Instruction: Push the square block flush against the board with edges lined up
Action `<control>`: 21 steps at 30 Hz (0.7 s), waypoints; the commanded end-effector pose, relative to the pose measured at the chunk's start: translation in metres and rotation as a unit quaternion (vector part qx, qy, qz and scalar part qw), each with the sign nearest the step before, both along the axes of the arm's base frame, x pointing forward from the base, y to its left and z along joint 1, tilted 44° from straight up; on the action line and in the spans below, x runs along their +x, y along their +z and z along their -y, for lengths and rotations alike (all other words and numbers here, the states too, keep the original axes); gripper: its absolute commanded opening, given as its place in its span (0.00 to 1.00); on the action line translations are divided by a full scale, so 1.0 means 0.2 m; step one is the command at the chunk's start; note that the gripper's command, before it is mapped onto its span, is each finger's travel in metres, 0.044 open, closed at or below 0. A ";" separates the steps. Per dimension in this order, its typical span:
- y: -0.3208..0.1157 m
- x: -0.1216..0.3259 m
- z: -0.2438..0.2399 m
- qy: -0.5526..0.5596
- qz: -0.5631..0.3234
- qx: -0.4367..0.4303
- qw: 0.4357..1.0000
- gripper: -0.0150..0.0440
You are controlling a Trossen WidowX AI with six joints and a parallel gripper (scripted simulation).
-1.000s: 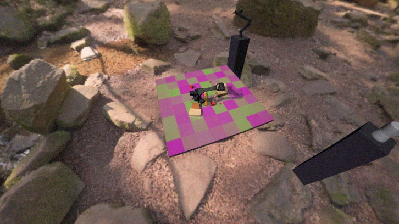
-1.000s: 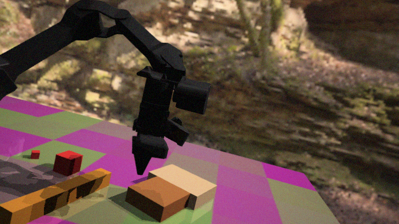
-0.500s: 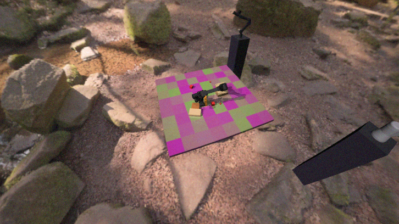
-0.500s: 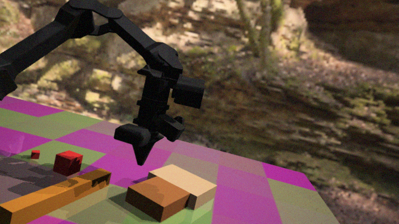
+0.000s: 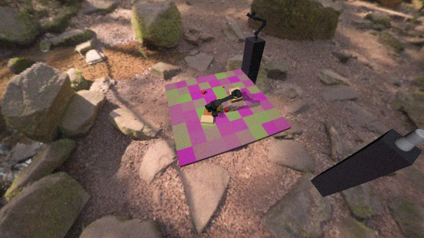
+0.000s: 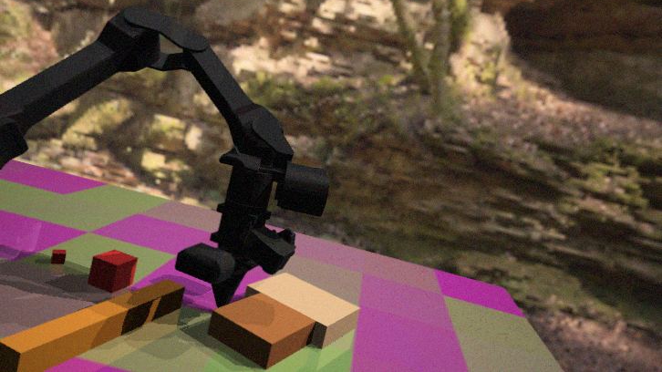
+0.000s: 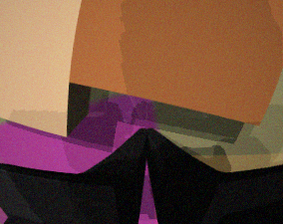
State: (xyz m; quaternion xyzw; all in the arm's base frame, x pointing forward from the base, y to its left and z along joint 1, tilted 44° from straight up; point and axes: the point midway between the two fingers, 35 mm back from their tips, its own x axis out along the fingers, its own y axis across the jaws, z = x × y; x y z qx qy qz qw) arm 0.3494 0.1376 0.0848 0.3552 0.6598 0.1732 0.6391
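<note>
Square block, flat and brown (image 5: 207,112) (image 6: 263,321) (image 7: 181,54), is our landmark; we see it lying on the magenta-and-green checkered surface (image 5: 215,147) (image 6: 405,319) (image 7: 37,148). The pale tan rectangular board (image 5: 207,119) (image 6: 305,298) (image 7: 29,59) lies flat along one side of it, the two apparently touching. In the wrist view the board's end juts past the block's near edge, so we mark those edges as not even; in the exterior view the other end looks stepped too.

Gripper (image 5: 214,115) (image 6: 222,302) (image 7: 145,134): fingers pressed together, nothing pinched, tips pointing down just beside the block, near its corner next to the board. Contact with the block, we cannot tell. The black jointed arm (image 5: 222,100) (image 6: 214,79) reaches over from the side of the block away from the board.

The long orange wooden-looking bar (image 6: 83,324) lies near the block, apart from it, on the side away from the board. Beyond the bar from the block, we note a red cube (image 5: 226,109) (image 6: 112,270) and a smaller dark red cube (image 5: 234,109) (image 6: 58,256).
</note>
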 end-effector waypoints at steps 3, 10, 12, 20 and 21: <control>-0.01 0.02 0.00 -0.007 0.001 -0.001 1.000 0.25; -0.02 0.05 0.01 -0.007 0.001 -0.001 1.000 0.25; -0.02 0.06 0.01 -0.007 0.001 -0.001 1.000 0.25; -0.02 0.10 0.02 -0.007 0.001 -0.001 1.000 0.25; -0.02 0.11 0.02 -0.007 0.001 -0.001 1.000 0.25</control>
